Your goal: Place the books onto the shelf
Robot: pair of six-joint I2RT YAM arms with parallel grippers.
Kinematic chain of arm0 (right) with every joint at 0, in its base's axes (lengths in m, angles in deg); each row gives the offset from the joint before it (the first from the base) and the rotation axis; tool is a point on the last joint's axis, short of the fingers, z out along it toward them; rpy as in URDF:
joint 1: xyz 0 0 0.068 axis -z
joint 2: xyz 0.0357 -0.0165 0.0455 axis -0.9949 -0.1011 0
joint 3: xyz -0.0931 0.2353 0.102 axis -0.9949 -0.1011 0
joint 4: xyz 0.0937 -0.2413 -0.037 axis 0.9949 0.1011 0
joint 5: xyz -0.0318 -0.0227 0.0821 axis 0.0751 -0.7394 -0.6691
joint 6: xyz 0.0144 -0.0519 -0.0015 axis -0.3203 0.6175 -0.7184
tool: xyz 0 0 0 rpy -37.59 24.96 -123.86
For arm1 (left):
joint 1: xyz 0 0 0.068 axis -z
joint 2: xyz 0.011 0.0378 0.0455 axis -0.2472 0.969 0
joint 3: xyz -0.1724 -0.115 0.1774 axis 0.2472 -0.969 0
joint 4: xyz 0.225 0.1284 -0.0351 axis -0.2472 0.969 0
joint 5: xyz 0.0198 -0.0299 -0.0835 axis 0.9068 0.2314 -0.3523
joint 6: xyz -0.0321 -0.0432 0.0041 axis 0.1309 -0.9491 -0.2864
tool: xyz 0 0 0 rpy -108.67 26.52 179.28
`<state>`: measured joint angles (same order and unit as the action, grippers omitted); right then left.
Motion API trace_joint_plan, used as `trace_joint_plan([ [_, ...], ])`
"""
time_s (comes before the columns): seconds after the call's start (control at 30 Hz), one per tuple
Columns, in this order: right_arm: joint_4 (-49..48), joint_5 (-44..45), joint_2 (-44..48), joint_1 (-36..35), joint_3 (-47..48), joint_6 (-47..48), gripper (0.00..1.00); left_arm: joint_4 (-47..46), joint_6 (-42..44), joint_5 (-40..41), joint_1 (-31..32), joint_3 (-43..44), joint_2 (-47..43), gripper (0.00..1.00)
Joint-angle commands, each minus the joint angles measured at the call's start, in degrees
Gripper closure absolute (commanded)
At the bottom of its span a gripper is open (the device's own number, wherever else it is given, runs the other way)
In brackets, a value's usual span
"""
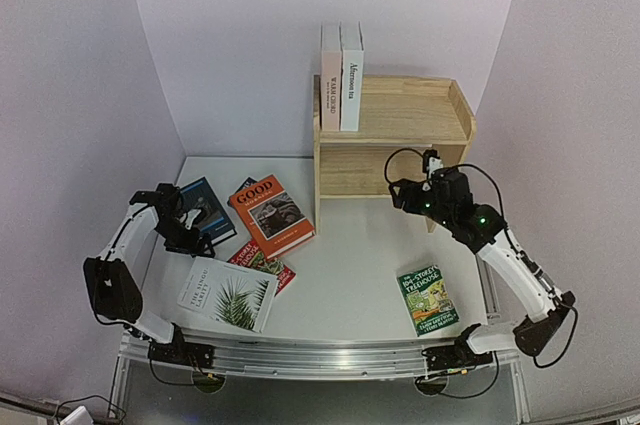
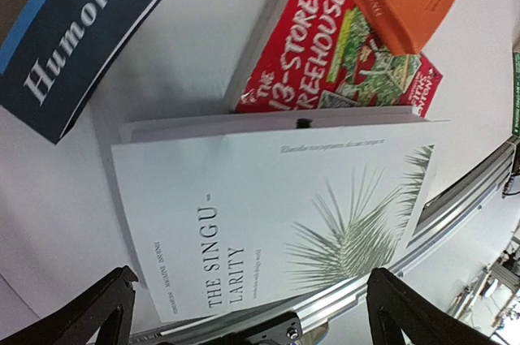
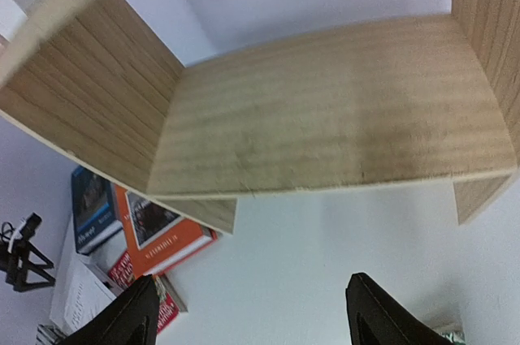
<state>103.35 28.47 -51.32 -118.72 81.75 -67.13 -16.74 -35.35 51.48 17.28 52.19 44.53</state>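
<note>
Gaping empty, your left gripper aims at the palm book, front-left of the shelf, likely ready to pick it. Your right gripper, also apart and empty, faces the shelf's lower tier. Two books stand atop the shelf; white table, pale walls.

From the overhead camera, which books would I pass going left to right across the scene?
dark blue book → orange "GOOD" book → two upright books on top of the shelf → green Treehouse book. The white palm-leaf and red books overlap others, so they are left out.
</note>
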Motion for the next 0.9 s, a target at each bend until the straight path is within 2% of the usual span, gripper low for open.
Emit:
trace_joint_plan([
  [0.0,3.23,-1.47,1.45,-2.43,-3.63,-3.51,0.23,5.74,7.61,-0.38,-6.84,-0.98,3.61,0.0],
  [0.1,3.3,-3.17,-0.51,-3.94,-5.83,-5.22,0.23,1.28,11.26,5.2,-7.56,-5.96,5.87,0.0],
  [0.2,3.3,-4.45,-3.34,-5.18,-6.33,-6.21,0.23,-3.28,15.09,5.79,-7.68,-9.49,6.97,0.0],
  [0.4,3.14,-7.4,-9.92,-8.04,-3.07,-4.71,0.23,-5.69,16.69,-1.26,-9.45,-9.05,12.06,0.0],
  [0.53,2.98,-9.92,-13.49,-9.85,-0.66,-3.4,0.23,-6.25,16.73,-2.56,-9.41,-7.56,16.65,0.03],
  [0.57,2.94,-10.5,-14.13,-10.39,-0.23,-3.16,0.23,-5.9,17.07,-3.12,-9.42,-7.23,17.45,0.06],
  [0.7,2.14,-12.07,-17.36,-12.38,1.31,-2.4,0.23,-2.77,17.84,-8.17,-9.43,-5.51,18.34,0.29],
  [0.87,0.35,-16.25,-23.0,-14.62,4.55,-0.89,0.23,1.7,19.29,-13.46,-9.42,-3.26,19.98,0.8],
])
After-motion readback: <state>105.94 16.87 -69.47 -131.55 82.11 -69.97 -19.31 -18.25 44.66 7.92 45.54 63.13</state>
